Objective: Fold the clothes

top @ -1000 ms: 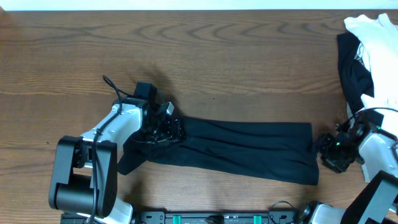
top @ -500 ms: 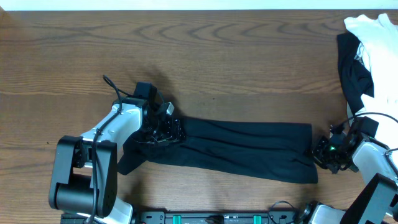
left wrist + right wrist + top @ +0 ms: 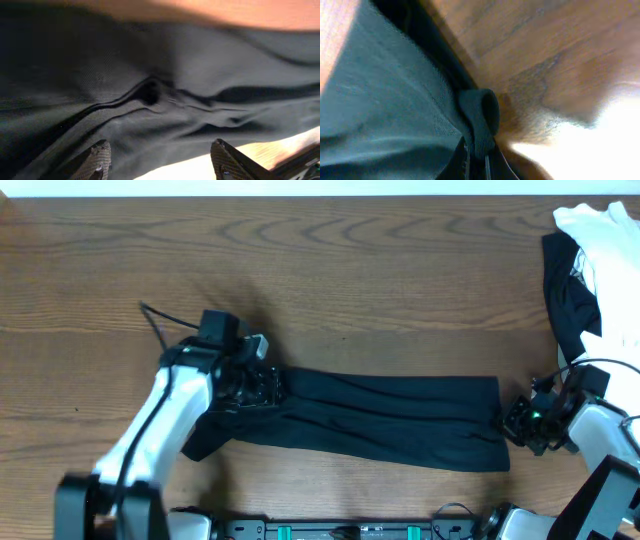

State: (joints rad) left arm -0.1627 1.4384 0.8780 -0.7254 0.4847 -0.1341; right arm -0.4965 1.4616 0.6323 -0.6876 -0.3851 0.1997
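What matters to me here is how the black T-shirt (image 3: pixel 390 420) lies. It is drawn out into a long band on the counter (image 3: pixel 350 260), its long axis running left to right, with the right end sitting a touch nearer than the left. Each arm has its own end. The right gripper (image 3: pixel 515 420) is at the band's short right edge, coming in from the right along that axis. On the right wrist view its jaws are closed tight on a small roll of the hem (image 3: pixel 479 112), with bare wood just beyond it, so that end is pinched only at the very edge. The left gripper (image 3: pixel 262 385) is on top of the left end, where the cloth bunches and a loose flap trails off toward the near left. On the left wrist view its two fingertips (image 3: pixel 97 160) stand well apart with wrinkled black cloth spread in front of them, and I can see nothing caught between them. I take those jaws as open over the cloth, not gripping it. The heap of other clothes (image 3: pixel 600 240), white and black, sits at the far right corner, well apart from the band. My read is that any fold will run along the long axis, so the left jaws need to close on their end first.
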